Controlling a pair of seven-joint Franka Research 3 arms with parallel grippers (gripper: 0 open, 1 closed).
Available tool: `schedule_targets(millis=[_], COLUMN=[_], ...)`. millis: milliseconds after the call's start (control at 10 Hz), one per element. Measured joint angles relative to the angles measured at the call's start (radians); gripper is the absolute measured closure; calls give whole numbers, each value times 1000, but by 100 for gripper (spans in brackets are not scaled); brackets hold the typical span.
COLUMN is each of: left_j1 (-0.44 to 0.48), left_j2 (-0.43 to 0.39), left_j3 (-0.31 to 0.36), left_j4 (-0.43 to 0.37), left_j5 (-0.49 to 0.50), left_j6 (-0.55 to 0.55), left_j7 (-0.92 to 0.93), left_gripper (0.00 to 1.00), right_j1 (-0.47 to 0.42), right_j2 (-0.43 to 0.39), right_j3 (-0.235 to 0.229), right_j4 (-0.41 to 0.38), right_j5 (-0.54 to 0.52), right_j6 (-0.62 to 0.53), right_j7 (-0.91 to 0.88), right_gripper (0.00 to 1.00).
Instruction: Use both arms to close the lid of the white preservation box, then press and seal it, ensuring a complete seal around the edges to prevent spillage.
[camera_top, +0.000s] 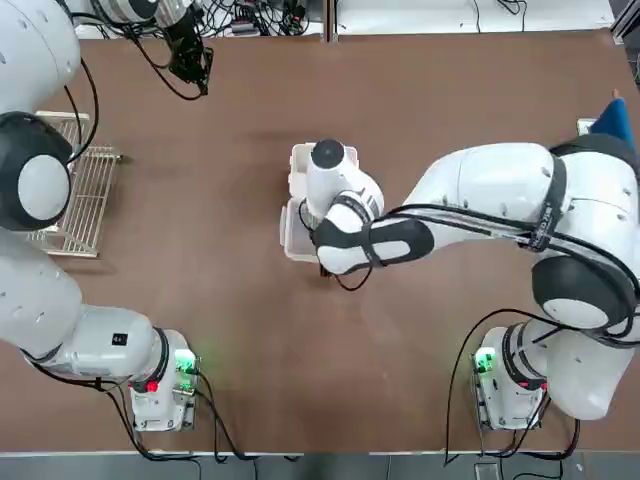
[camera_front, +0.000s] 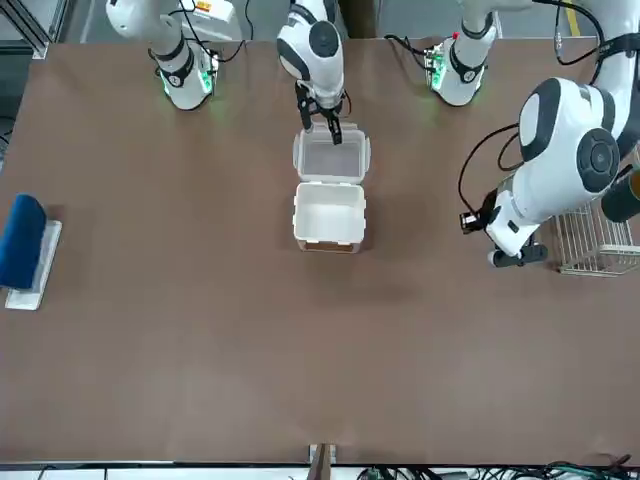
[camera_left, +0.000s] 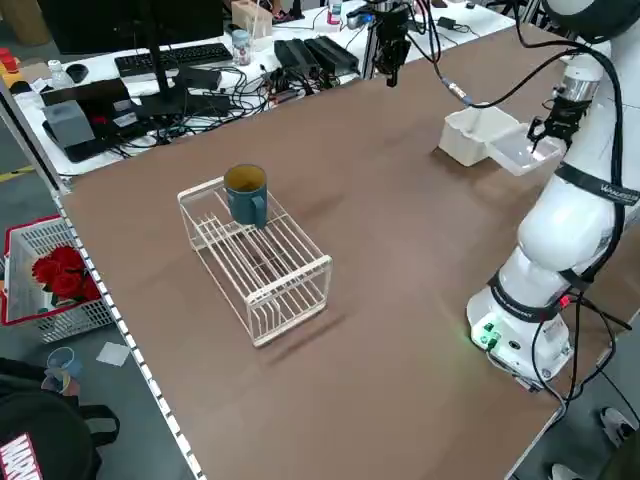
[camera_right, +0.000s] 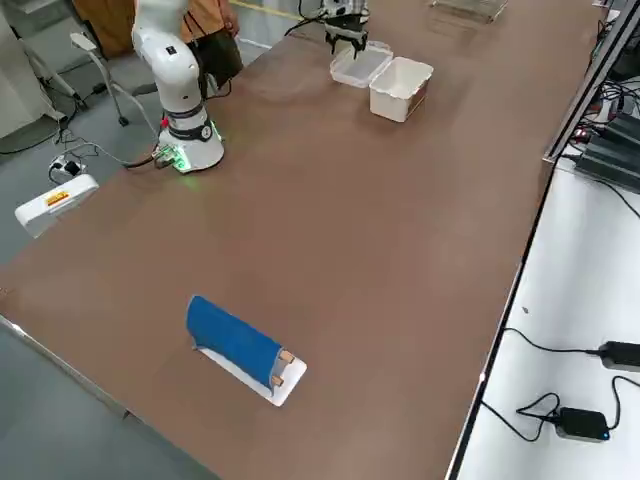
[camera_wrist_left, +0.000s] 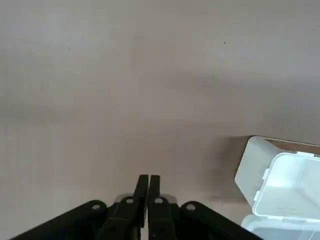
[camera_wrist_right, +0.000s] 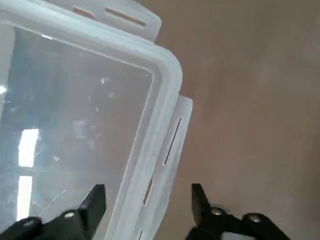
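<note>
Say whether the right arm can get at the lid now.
Probably yes: its open fingers straddle the edge of the lid, with nothing visible between. The left gripper is well off to the left, out of the way.

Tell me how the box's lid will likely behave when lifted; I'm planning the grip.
The lid looks stiff, its raised rim bracing a flat panel. Being thin plastic, it is probably light. Joined to the box, it should swing rather than lift free.

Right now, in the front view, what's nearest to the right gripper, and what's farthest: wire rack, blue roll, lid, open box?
From the right gripper:
1. Lid, right beneath it
2. Open box, just beyond the lid
3. Wire rack, robot's left
4. Blue roll, robot's right
</note>
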Motion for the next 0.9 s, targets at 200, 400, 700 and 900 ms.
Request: schedule_targets(millis=[200,400,700,900], left_j1=[0,0,0,1], left_j2=[0,0,-1,-1], left_j3=[0,0,-1,0], left_j4=[0,0,0,1], left_j5=[0,0,0,0], left_j6=[0,0,1,1], left_j7=[0,0,0,0], left_gripper=[93,92,90,90], right_j1=[0,0,0,0], right_j2=[0,0,0,-1], right_j3=[-3,-4,-9,-11], right_j4=[0,0,0,0], right_j5=[0,1,2,10], right_j6=[0,-2,-5,-13], right_j7=[0,0,0,5], right_gripper=[60,70,85,90])
